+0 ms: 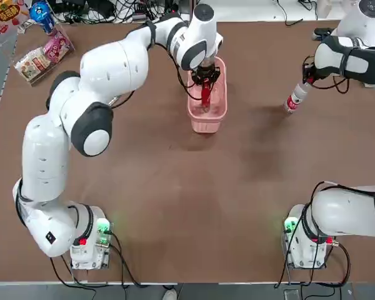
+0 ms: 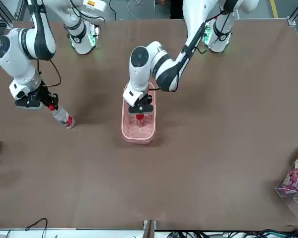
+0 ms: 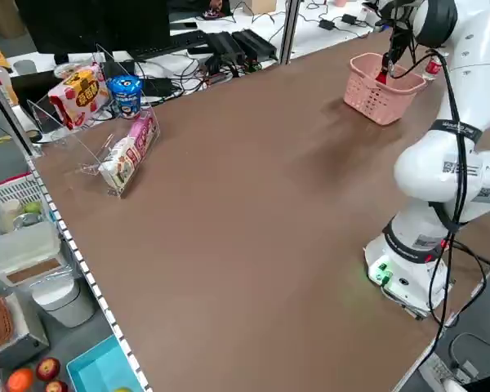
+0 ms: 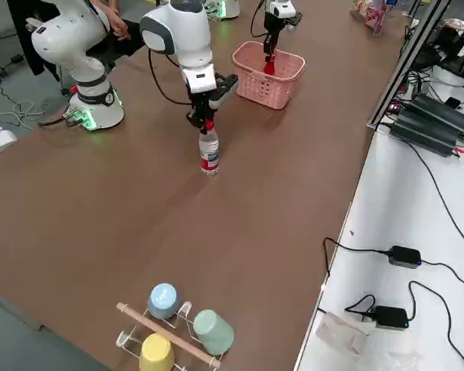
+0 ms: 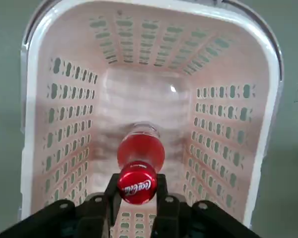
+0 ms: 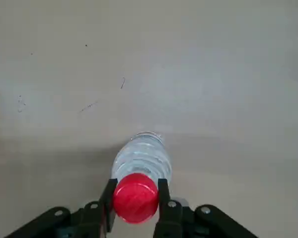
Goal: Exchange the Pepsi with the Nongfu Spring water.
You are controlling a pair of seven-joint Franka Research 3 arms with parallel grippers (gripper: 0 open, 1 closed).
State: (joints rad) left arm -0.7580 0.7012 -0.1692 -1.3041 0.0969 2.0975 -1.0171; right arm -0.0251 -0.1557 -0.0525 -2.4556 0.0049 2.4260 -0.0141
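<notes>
At upper centre of the top view, we see the left tool (image 1: 205, 80) clenched on the cap of the slim all-red plastic bottle (image 1: 205, 95), the Coca-Cola, which stands inside the pink perforated plastic basket (image 1: 217, 113). At upper right of that view, the right tool (image 1: 307, 80) grips the red cap of the clear plastic water bottle with a red-and-white label (image 1: 295, 97), the Nongfu Spring water, upright on the brown surface (image 1: 175, 187). We judge both holds shallow, on the caps alone: a quick lift could let either bottle swing or slip. The red bottle could also catch the basket's rim and drag it.
</notes>
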